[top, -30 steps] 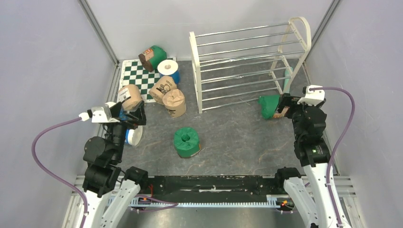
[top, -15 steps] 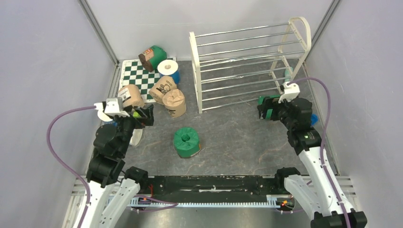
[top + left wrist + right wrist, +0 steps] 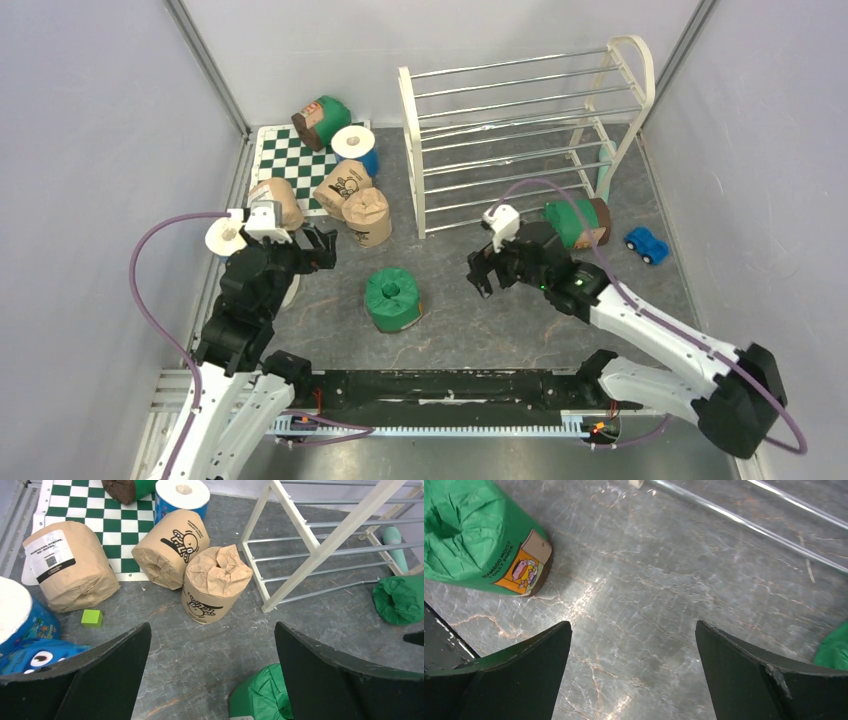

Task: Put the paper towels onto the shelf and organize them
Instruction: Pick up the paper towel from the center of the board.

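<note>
The white shelf [image 3: 413,150] with chrome rods stands at the back right, nothing on it. Paper towels lie scattered: one green roll [image 3: 393,298] at the centre, another green roll [image 3: 575,222] by the shelf's foot, and tan rolls [image 3: 368,216] and a white-and-blue roll [image 3: 355,147] near the chessboard. My left gripper [image 3: 211,630] is open above bare floor, the upright tan roll [image 3: 216,587] ahead and the centre green roll [image 3: 260,697] just below its right finger. My right gripper [image 3: 633,625] hangs open over bare floor, that green roll [image 3: 479,540] to its upper left.
A green-and-white chessboard mat [image 3: 290,160] lies at the back left with a third green roll [image 3: 322,120] on it. A blue toy car [image 3: 647,243] sits at the right. A small green cube [image 3: 92,618] lies by the labelled tan roll [image 3: 67,567]. Grey walls close in both sides.
My right arm swung left from the green roll by the shelf to the middle of the floor, uncovering the toy car. My left gripper moved right toward the centre. Both stayed open.
</note>
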